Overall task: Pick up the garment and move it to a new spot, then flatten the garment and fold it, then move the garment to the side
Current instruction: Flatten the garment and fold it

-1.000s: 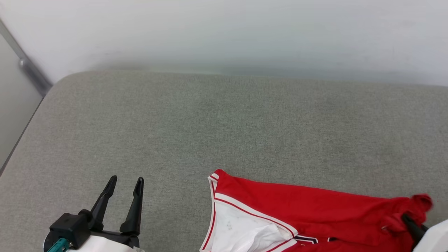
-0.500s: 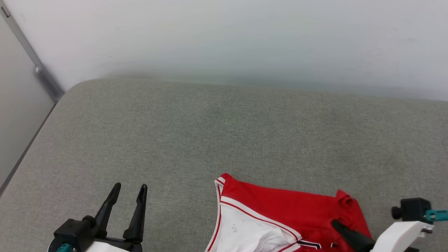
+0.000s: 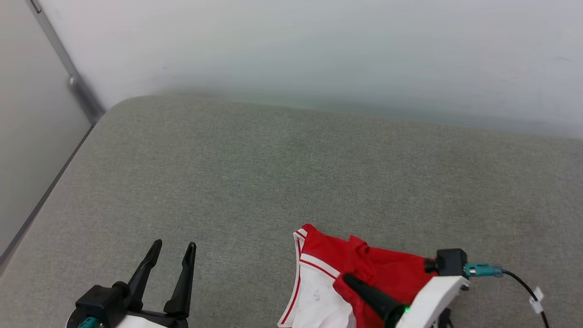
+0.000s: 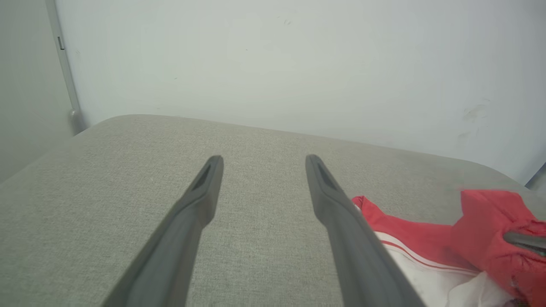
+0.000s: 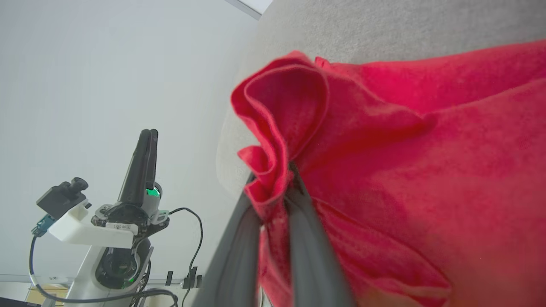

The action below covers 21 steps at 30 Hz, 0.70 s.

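The garment (image 3: 328,255) is a red shirt with a white, red-trimmed part, lying bunched on the grey cushion (image 3: 273,173) at the lower right of the head view. My right gripper (image 3: 347,278) is shut on a fold of the garment's red cloth and holds it over the rest of the shirt. In the right wrist view the right gripper (image 5: 273,175) pinches the ruffled red edge of the garment (image 5: 405,149). My left gripper (image 3: 175,246) stands open and empty at the lower left, well clear of the shirt. The left gripper (image 4: 263,160) hovers above bare cushion, with the garment (image 4: 409,238) to its right.
A pale wall (image 3: 319,54) runs along the cushion's far edge. The cushion's rounded left edge (image 3: 68,150) drops off beside a grey panel with a metal strip (image 3: 82,91). Bare cushion lies beyond and left of the shirt.
My right gripper has carried the red cloth leftwards over the shirt, doubling it up. The head camera has turned, shifting the whole picture. The left gripper has stayed open.
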{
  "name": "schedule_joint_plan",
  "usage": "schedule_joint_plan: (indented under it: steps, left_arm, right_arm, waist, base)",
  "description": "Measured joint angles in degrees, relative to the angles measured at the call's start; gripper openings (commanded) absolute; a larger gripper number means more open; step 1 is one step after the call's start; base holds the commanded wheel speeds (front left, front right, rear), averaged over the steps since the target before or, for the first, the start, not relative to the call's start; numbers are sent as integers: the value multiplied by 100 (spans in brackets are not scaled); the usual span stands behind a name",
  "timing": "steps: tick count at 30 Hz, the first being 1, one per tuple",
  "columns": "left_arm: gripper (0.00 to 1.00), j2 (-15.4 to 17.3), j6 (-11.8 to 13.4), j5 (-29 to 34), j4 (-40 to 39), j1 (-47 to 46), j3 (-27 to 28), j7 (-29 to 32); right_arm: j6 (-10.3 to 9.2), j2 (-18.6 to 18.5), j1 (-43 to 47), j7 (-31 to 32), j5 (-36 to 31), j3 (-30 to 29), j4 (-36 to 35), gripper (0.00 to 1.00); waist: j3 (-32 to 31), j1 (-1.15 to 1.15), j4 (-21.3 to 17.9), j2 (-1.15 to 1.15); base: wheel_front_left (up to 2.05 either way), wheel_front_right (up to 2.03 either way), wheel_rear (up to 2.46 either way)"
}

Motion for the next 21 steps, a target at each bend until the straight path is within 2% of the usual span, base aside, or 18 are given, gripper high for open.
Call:
schedule_joint_plan:
  steps: [4, 9, 10, 11, 18, 21]
  left_arm:
    - [100, 1, 0, -13, 24, -18, -51, 0]
    - [100, 3, 0, -23, 55, -37, -67, 0]
    - [100, 4, 0, -23, 57, -38, -64, 0]
    - [100, 5, 0, -25, 59, -37, -58, 0]
    - [100, 34, 0, -62, 86, -4, 26, 0]
    - [100, 54, 0, -89, 93, 2, 64, 0]
  right_arm:
    - [0, 3, -517, -573, 392, 426, 641, 0]
    - [0, -1, -1069, -1060, 521, 832, 1523, 0]
    - [0, -3, -1136, -1124, 550, 926, 1628, 35]
    - [0, 2, -1204, -1169, 611, 1026, 1724, 100]
    - [0, 3, -1455, -1217, 992, 1853, 1690, 100]
    - [0, 7, -1563, -1236, 1011, 1962, 1612, 100]
  waist:
    - [42, 0, 89, 0]
    - [74, 0, 186, 0]
    - [76, 0, 197, 0]
    - [76, 0, 202, 0]
    - [53, 0, 107, 0]
    - [26, 0, 22, 0]
  base:
    - [0, 0, 0]
    - [0, 0, 0]
    - [0, 0, 0]
    - [0, 0, 0]
    - [0, 0, 0]
    - [0, 0, 0]
